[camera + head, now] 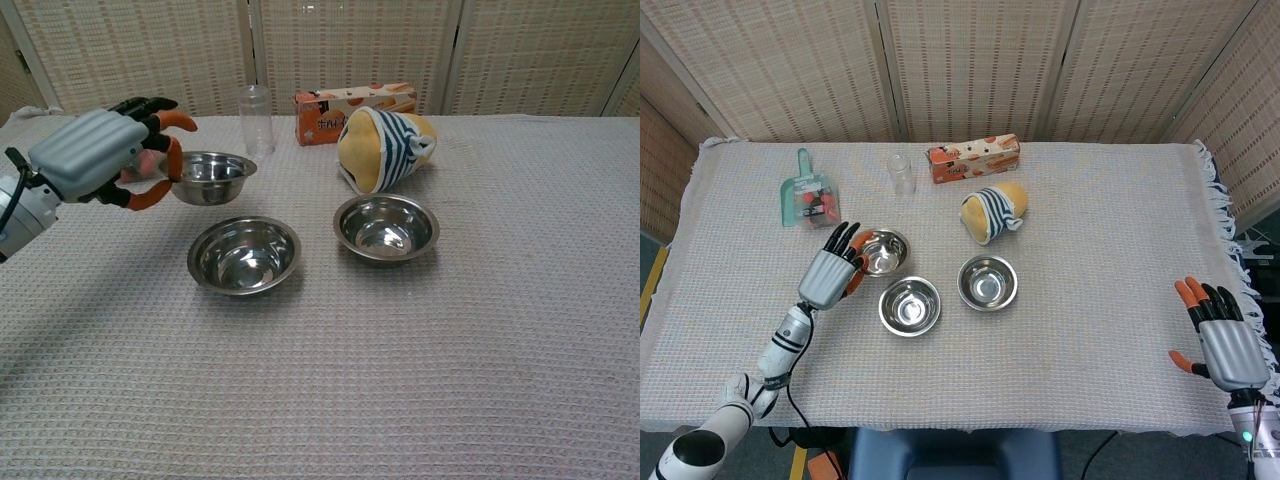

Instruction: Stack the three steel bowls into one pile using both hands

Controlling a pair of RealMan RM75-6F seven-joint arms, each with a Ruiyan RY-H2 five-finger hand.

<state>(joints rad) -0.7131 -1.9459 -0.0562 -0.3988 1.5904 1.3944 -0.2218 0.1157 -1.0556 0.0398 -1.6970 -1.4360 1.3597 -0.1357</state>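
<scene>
Three steel bowls are in view. My left hand (830, 273) (100, 155) pinches the rim of the leftmost bowl (885, 253) (208, 177) and holds it raised above the cloth. A second bowl (910, 305) (244, 254) rests on the table just in front of it. The third bowl (987, 283) (386, 226) sits to its right. At the table's near right corner my right hand (1223, 339) hovers with fingers spread and nothing in it; the chest view does not show it.
A striped yellow plush (993, 211) (382, 147) lies behind the right bowl. A snack box (973, 158) (354, 111) and a clear cup (902, 174) (255, 120) stand at the back. A green scoop with small items (808, 200) lies back left.
</scene>
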